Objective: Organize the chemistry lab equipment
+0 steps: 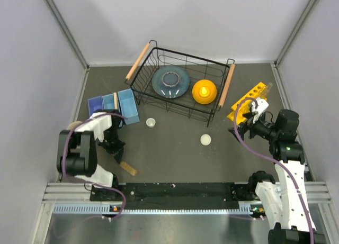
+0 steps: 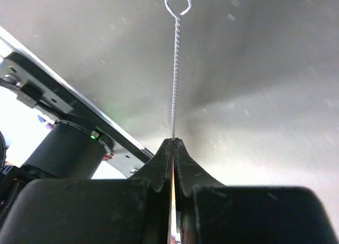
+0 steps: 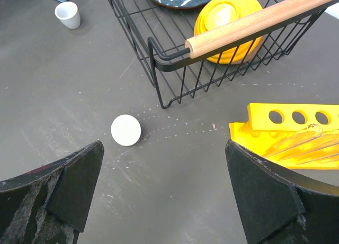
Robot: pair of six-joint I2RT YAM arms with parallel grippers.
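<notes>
- Left gripper [image 2: 174,144]: jaws clenched on a thin twisted wire [image 2: 174,69] with a loop at its free end. The wire is pinched right at the tips, low over the table at the near left.
- In the top view a short tan stick [image 1: 127,168] lies just on the near side of that gripper. I cannot tell whether it is part of the wire item.
- Right gripper [image 3: 169,201]: fingers spread wide with nothing between them, hovering by the near end of the yellow rack [image 3: 286,130] at the right.
- A clear tube [image 3: 302,143] lies slanted across the rack rather than standing in a hole. The holes in view look empty.
- One white round piece [image 3: 126,130] sits loose on the table between the rack and the black wire basket [image 3: 175,69].
- The other piece, a small white cup [image 3: 68,14], stands farther left, near the blue bins [image 1: 114,105].
- Progress, as I judge it: early — only a tan stick-like item in a blue bin looks put in its place so far. The tube, both white pieces and the wire item are all left to sort.
</notes>
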